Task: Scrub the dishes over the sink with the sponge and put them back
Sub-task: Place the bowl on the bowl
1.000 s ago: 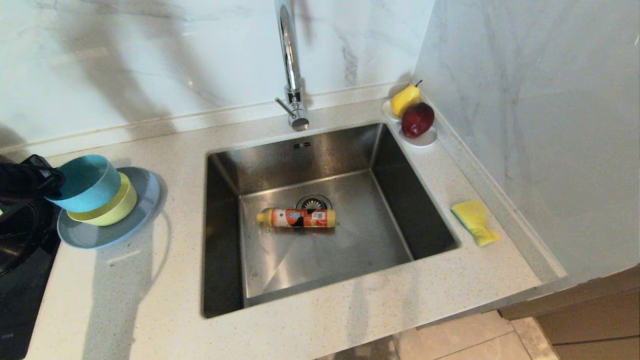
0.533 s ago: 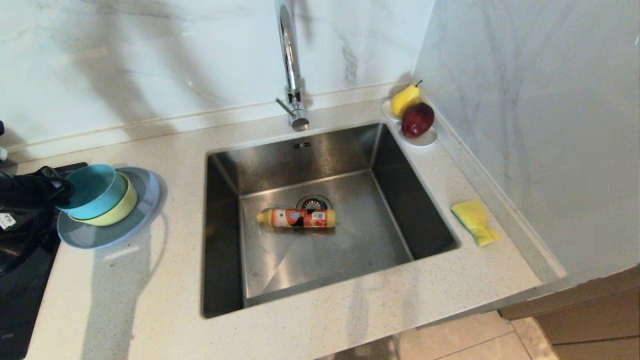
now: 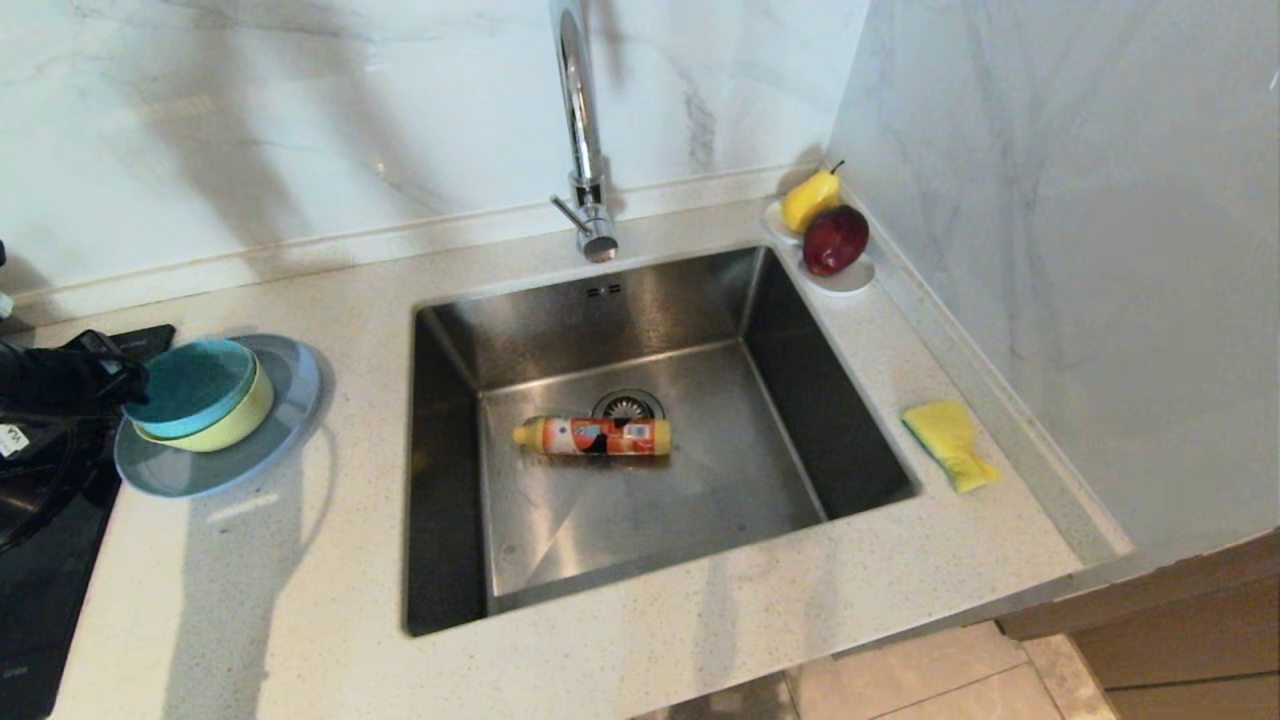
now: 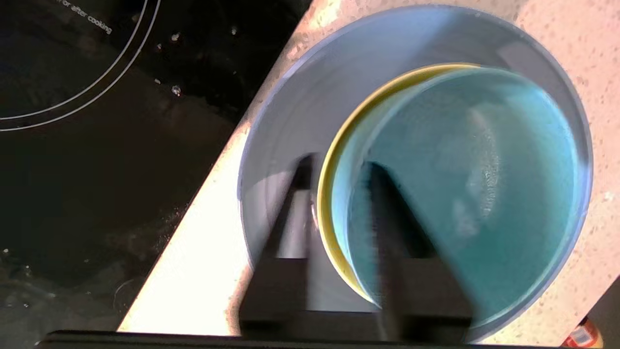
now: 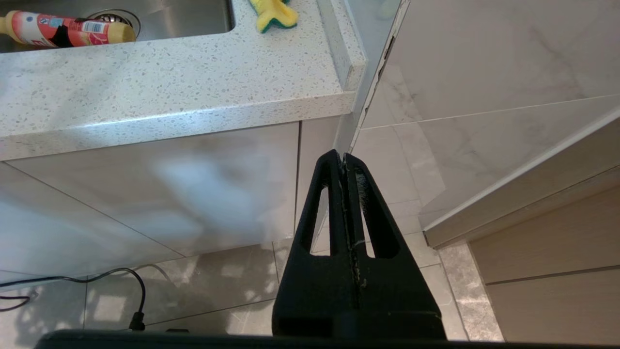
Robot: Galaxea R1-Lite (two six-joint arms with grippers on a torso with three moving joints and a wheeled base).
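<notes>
Two bowls, one plate, one sponge, one bottle

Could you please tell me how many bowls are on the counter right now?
2. A small teal-blue bowl sits nested inside a slightly larger pale yellow bowl, both stacked on the wide flat grey-blue plate left of the sink. A further bowl hidden beneath them seems unlikely.

Home kitchen, steel sink, chrome faucet, induction hob, marble walls
</notes>
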